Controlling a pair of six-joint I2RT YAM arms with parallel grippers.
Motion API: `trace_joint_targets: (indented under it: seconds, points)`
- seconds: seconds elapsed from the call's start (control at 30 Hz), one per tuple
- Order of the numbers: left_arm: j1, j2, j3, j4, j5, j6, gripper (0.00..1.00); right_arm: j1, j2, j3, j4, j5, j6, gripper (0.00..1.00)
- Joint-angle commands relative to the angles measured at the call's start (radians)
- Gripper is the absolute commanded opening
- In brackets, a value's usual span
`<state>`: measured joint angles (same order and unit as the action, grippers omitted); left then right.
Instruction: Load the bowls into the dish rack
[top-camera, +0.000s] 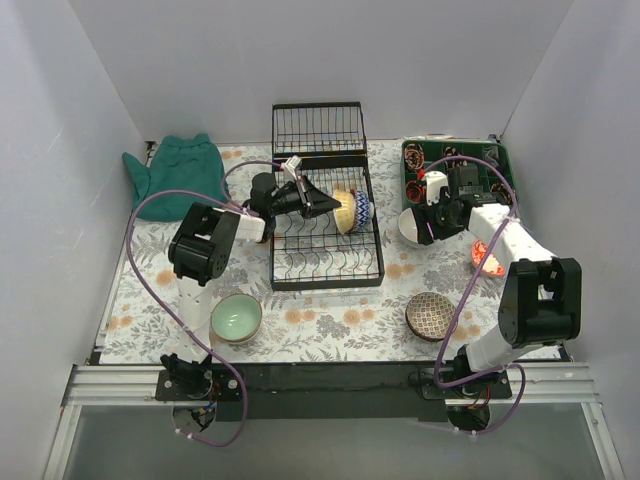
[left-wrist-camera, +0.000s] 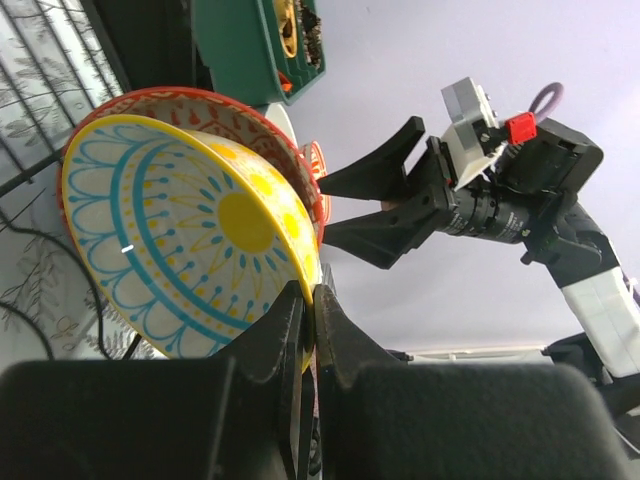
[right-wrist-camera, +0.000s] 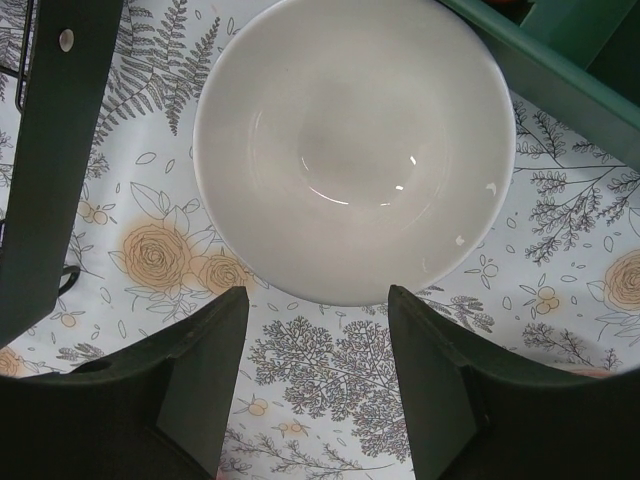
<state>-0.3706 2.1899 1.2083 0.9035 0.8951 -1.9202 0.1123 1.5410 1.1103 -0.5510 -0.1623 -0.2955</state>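
The black wire dish rack (top-camera: 300, 262) stands mid-table. My left gripper (top-camera: 325, 203) is over it, shut on the rim of a yellow-flowered bowl (top-camera: 345, 211) held on edge; in the left wrist view the fingers (left-wrist-camera: 312, 300) pinch that bowl's (left-wrist-camera: 190, 230) rim. A second patterned bowl (top-camera: 361, 210) stands right behind it, showing a red-orange rim (left-wrist-camera: 240, 112). My right gripper (top-camera: 426, 224) is open just above a white bowl (top-camera: 406, 226), whose near rim (right-wrist-camera: 350, 150) lies just beyond the fingertips (right-wrist-camera: 318, 300). A pale green bowl (top-camera: 237, 318), a dark brown patterned bowl (top-camera: 431, 315) and a red-orange bowl (top-camera: 488, 259) sit on the table.
The rack's hinged wire-grid panel (top-camera: 318, 128) lies open at the back. A green compartment tray (top-camera: 497, 160) sits back right, close to the white bowl, its edge in the right wrist view (right-wrist-camera: 560, 75). A teal cloth (top-camera: 175, 170) lies back left. White walls enclose the table.
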Motion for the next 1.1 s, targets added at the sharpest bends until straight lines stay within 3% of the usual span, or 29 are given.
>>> trace_joint_targets:
  seconds: [0.0, 0.3, 0.53, 0.67, 1.07]
  points:
    - [-0.022, 0.016, 0.045, 0.124, 0.016, -0.062, 0.0, 0.0, 0.008, 0.046, -0.012, -0.005, -0.007, 0.66]
    - [-0.016, 0.004, 0.079, -0.066, -0.031, -0.002, 0.03, -0.002, 0.028, 0.051, -0.009, -0.011, -0.007, 0.66]
    - [-0.016, -0.047, 0.08, -0.231, -0.074, 0.091, 0.26, 0.006, 0.056, 0.086, -0.006, -0.016, -0.005, 0.66]
    - [-0.016, -0.074, 0.096, -0.297, -0.084, 0.18, 0.32, 0.012, 0.071, 0.112, -0.007, -0.014, -0.002, 0.66]
    - [-0.017, -0.202, 0.076, -0.486, -0.147, 0.339, 0.36, 0.026, 0.056, 0.109, -0.004, -0.017, -0.005, 0.66]
